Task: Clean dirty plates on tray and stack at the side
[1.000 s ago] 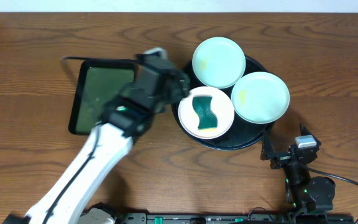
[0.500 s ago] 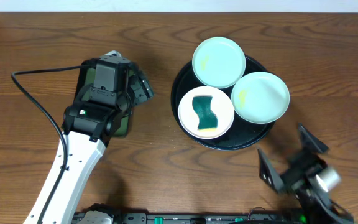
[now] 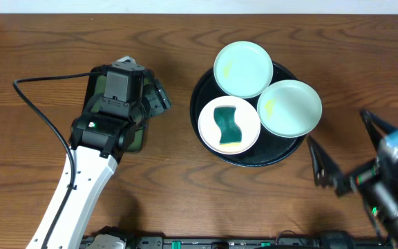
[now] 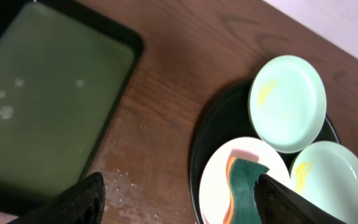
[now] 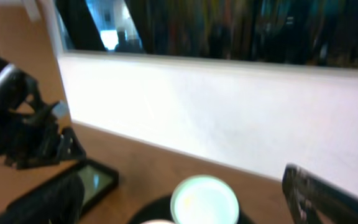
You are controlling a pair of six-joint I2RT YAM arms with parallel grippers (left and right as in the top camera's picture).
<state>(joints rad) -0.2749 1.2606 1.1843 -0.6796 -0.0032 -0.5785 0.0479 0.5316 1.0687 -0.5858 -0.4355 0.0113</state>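
One camera overhead, one on each wrist.
Overhead looks straight down on the table (image 3: 185,41); left wrist angles down, close over the rectangular tray (image 4: 219,124); right wrist faces level toward the wall (image 5: 229,112). All share the far plate (image 5: 204,199).

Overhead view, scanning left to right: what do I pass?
Left gripper → plate carrying the sponge → smeared plate at the round tray's right rim → right gripper.
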